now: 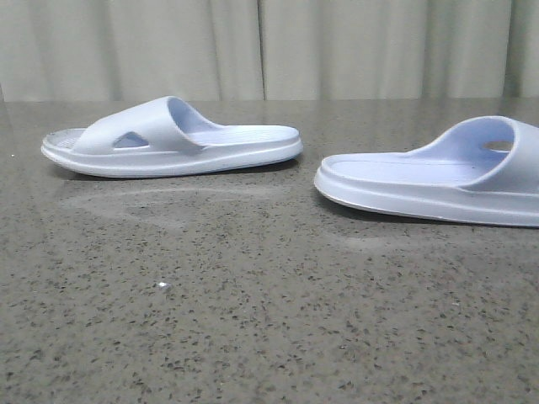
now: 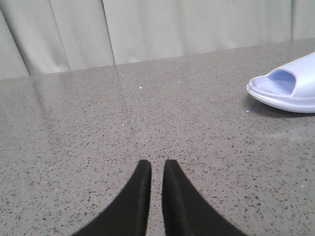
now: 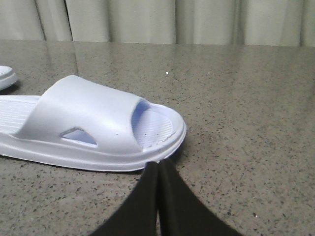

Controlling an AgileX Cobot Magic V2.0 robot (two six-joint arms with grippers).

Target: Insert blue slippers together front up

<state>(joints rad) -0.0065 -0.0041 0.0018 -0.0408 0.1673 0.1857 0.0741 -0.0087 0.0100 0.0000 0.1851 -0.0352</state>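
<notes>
Two pale lavender-blue slippers lie sole down and apart on the speckled grey table [image 1: 253, 320]. One slipper [image 1: 168, 139] lies at the back left, the other slipper [image 1: 446, 177] at the right, cut by the frame edge. Neither gripper shows in the front view. In the left wrist view my left gripper [image 2: 156, 164] is empty, its black fingers almost together, with the left slipper's toe end [image 2: 288, 86] far off to the side. In the right wrist view my right gripper [image 3: 158, 164] is shut and empty, its tips just in front of the toe rim of the right slipper [image 3: 88, 123].
A pale curtain [image 1: 269, 42] hangs behind the table's far edge. The heel edge of the other slipper [image 3: 5, 77] shows at the border of the right wrist view. Bare table surface lies between and in front of the slippers.
</notes>
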